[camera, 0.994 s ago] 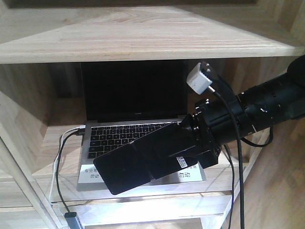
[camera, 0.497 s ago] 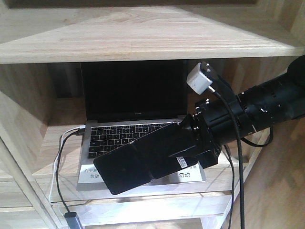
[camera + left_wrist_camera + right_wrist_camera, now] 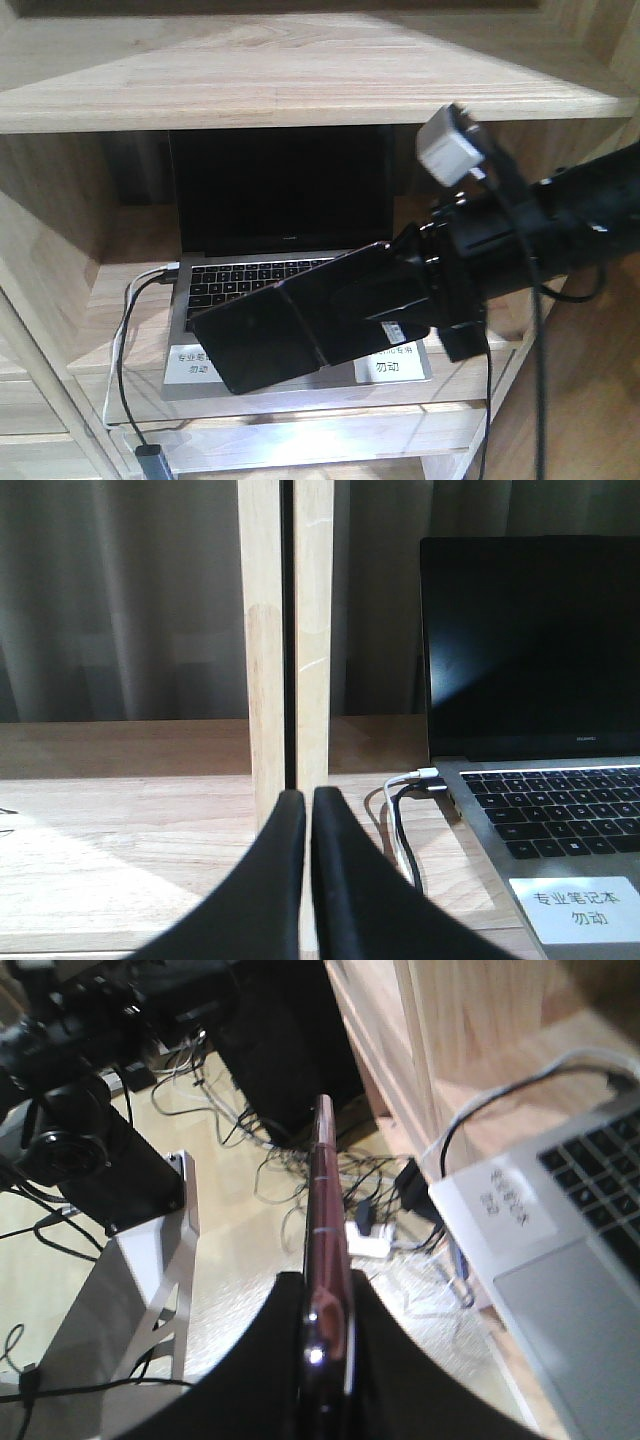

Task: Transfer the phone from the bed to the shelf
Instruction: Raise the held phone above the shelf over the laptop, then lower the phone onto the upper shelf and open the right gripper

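Exterior front-facing view: you see the shelf (image 3: 300,90) filling the frame, thick pale boards, with a grey laptop (image 3: 285,215) standing open in the middle compartment, screen dark. Your right arm (image 3: 560,220) comes in from the right, level with that compartment. Your right gripper (image 3: 325,1310) has its black fingers (image 3: 380,1360) clamped on one end of the phone (image 3: 290,335). The phone is up in the air in front of the laptop keyboard, tilted, free end lower and pointing left. In the right wrist view you see it edge-on, pinkish rim up, the floor past it and the laptop off to the right, apart from it. Your left gripper (image 3: 303,815) is pressed closed on nothing, in front of a shelf upright (image 3: 285,630) left of the laptop. A white label (image 3: 393,362) sits on the palm rest; a white cable (image 3: 395,815) plugs into the laptop's left side.
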Controlling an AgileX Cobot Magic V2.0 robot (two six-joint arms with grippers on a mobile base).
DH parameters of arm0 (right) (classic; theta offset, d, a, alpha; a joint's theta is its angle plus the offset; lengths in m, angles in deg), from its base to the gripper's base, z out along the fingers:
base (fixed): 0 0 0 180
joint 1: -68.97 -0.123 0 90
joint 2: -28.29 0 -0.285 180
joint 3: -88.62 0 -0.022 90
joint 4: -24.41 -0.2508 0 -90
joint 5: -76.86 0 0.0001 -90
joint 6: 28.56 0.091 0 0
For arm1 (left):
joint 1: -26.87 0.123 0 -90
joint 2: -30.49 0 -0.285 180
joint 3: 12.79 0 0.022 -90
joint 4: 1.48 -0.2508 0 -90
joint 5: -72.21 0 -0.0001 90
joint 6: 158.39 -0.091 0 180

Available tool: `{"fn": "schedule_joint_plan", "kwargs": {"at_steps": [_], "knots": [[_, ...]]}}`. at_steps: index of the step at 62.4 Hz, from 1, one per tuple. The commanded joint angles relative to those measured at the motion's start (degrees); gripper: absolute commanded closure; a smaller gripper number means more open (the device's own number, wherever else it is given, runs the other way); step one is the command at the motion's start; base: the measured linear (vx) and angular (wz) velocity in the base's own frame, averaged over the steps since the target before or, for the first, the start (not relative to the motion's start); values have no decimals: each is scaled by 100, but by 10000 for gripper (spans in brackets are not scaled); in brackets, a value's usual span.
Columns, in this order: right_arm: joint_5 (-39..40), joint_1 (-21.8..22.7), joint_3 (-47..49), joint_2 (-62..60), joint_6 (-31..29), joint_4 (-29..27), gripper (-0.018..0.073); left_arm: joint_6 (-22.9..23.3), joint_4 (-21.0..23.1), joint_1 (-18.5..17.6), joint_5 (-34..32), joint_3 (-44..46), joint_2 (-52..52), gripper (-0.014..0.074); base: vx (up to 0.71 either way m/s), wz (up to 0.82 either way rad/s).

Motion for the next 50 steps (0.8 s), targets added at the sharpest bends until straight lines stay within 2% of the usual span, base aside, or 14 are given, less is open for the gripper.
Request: {"fn": "schedule_joint_plan", "kwargs": {"at_steps": [1, 13, 31, 50], "knots": [[-393, 24, 158, -430, 25, -601, 561, 33, 52, -20, -415, 122, -77, 595, 0, 0], [-5, 23, 164, -1018, 37, -1146, 561, 33, 52, -20, -415, 122, -77, 595, 0, 0], [1471, 23, 232, -1593, 172, -1511, 561, 33, 52, -20, -415, 122, -77, 595, 0, 0], [1766, 23, 1698, -1191, 177, -1424, 561, 33, 52, -20, -415, 122, -77, 595, 0, 0]]}}
